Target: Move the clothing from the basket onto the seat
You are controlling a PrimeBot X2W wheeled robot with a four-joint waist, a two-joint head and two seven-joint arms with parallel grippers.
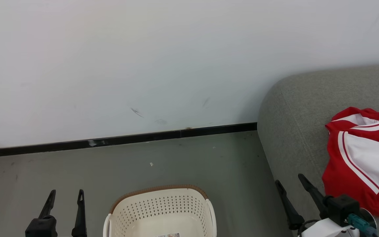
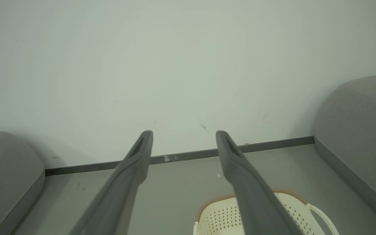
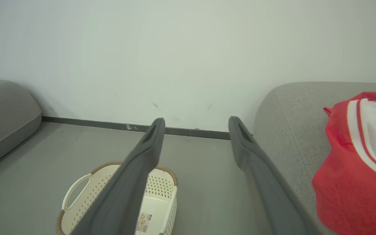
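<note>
The red and white clothing [image 1: 362, 158] lies bunched on the grey seat [image 1: 294, 131] at the right, and shows again as clothing [image 3: 361, 156] on the seat [image 3: 289, 114] in the right wrist view. The cream basket [image 1: 161, 214] stands on the floor at bottom centre; I see bare floor and a label inside it. The basket [image 3: 155, 195] shows no fabric inside. My right gripper [image 1: 290, 181] is open over the seat's left edge, just left of the clothing. My left gripper [image 1: 67, 194] is open, left of the basket [image 2: 292, 209].
A white wall [image 1: 143, 65] with a black baseboard [image 1: 117, 140] runs behind the grey floor [image 1: 192, 161]. A second grey cushion [image 3: 2, 111] sits at the far left, also seen as the cushion [image 2: 5, 169] in the left wrist view.
</note>
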